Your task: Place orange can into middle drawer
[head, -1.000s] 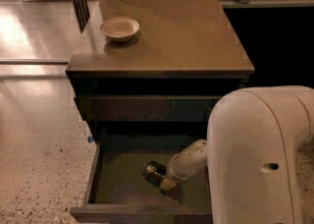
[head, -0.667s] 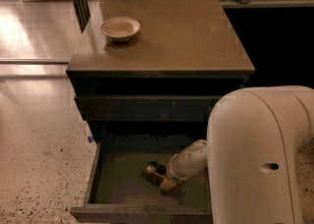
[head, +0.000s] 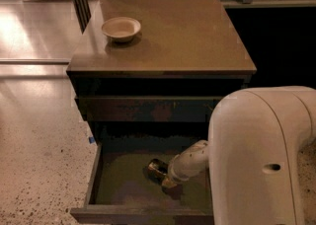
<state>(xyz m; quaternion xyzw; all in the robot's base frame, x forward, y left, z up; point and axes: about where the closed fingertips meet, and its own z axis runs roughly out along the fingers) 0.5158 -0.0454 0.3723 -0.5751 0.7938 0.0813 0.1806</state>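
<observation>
The middle drawer (head: pixel 98 169) is pulled open at the bottom of the view, showing its dark grey walls and olive-brown floor. The orange can (head: pixel 156 168) is inside it, near the middle of the floor, shiny gold with a silvery end. My gripper (head: pixel 167 179) reaches down into the drawer from the right, at the end of the pale forearm (head: pixel 190 160), and its tip is right against the can. I cannot tell whether the can rests on the floor or is held just above it.
A beige bowl (head: pixel 121 28) sits on the brown cabinet top (head: pixel 187 36) at the back left. A closed dark drawer front (head: pixel 148 109) lies above the open drawer. My large white arm housing (head: pixel 261 160) fills the lower right. Speckled floor (head: pixel 39 160) lies to the left.
</observation>
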